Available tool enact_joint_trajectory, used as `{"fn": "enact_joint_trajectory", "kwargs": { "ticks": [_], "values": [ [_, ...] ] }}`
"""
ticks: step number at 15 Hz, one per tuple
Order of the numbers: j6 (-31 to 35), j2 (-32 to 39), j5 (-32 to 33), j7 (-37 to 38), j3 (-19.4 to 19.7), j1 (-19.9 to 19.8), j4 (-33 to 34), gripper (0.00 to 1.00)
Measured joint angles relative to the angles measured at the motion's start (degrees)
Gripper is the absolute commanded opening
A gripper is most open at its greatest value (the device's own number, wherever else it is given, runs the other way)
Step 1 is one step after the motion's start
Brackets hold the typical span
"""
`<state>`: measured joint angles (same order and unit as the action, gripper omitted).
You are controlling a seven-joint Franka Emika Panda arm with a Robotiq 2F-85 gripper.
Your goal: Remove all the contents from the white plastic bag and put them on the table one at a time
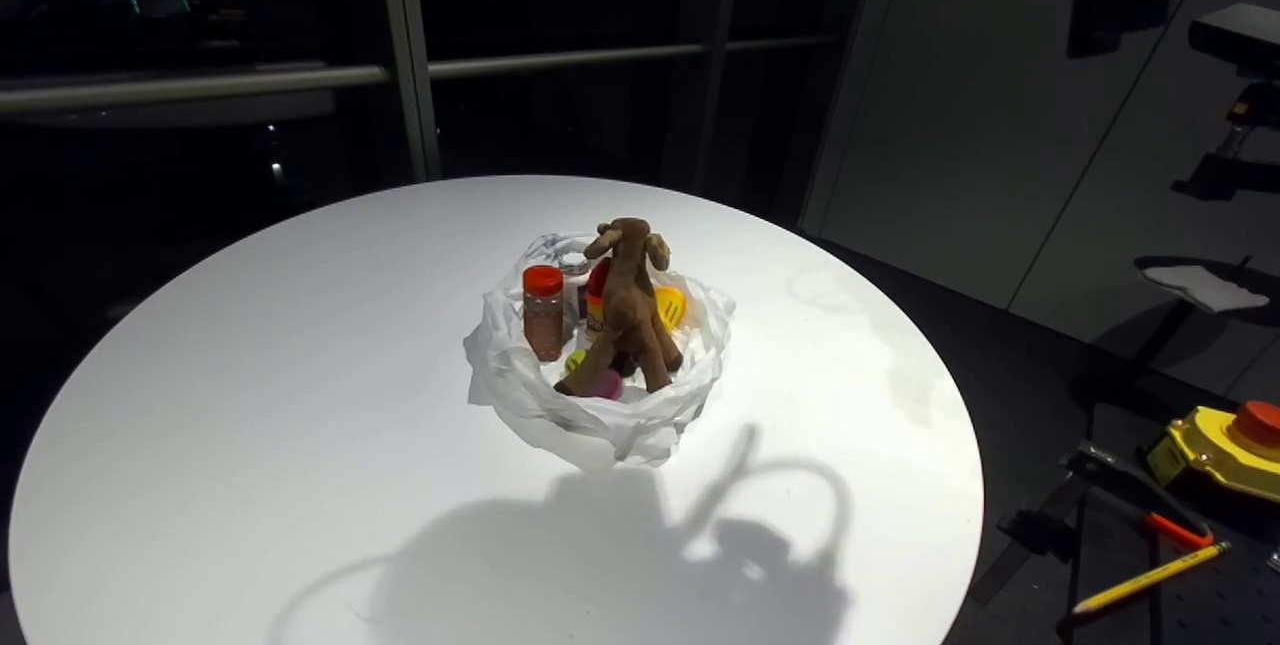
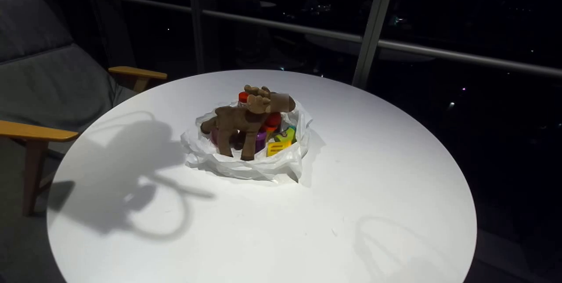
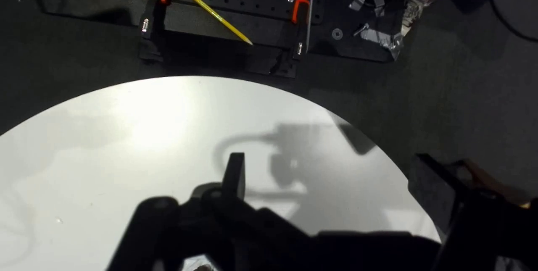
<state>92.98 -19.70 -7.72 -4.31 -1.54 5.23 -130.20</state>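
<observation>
Step in hand looks like lining up a first pick: every item I can make out is inside the white plastic bag [image 1: 600, 433], mouth spread open on the table [image 1: 250, 405]. The tool [image 3: 330, 166] stands wide with nothing between its jaws, and it's facing table surface rather than the bag, so get it over there first. I'd grab the brown toy figure [image 2: 235, 120] before anything else, since it sticks up highest. Pinch the body from above, keep clear of the plastic, lift straight up; legs could snag and drag the bag along. Red-lidded spice jar [image 1: 543, 320], on the left in an exterior view, seems a decent second imo.

Annoying bits: only one exterior view shows any of the tool, the figure hides much of the bag's floor, a purple piece [image 2: 261, 140] looks partly tucked behind its leg, and the wrist view only catches a sliver of bag. Can't tell what's underneath.
</observation>
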Motion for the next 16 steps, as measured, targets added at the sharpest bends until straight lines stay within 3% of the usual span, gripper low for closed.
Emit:
{"fn": "enact_joint_trajectory", "kwargs": {
  "ticks": [4,8,12,16],
  "values": [
    [15.99,9.77,0.17,14.0,-5.13,0.02,0.64,1.0],
    [29.77,18.94,5.05,26.97,-6.31,0.03,2.02,1.0],
    [35.36,27.37,11.5,39.11,-5.46,0.1,5.03,1.0],
    [37.18,35.17,11.62,42.98,-3.7,0.66,9.51,1.0]
  ]
}}
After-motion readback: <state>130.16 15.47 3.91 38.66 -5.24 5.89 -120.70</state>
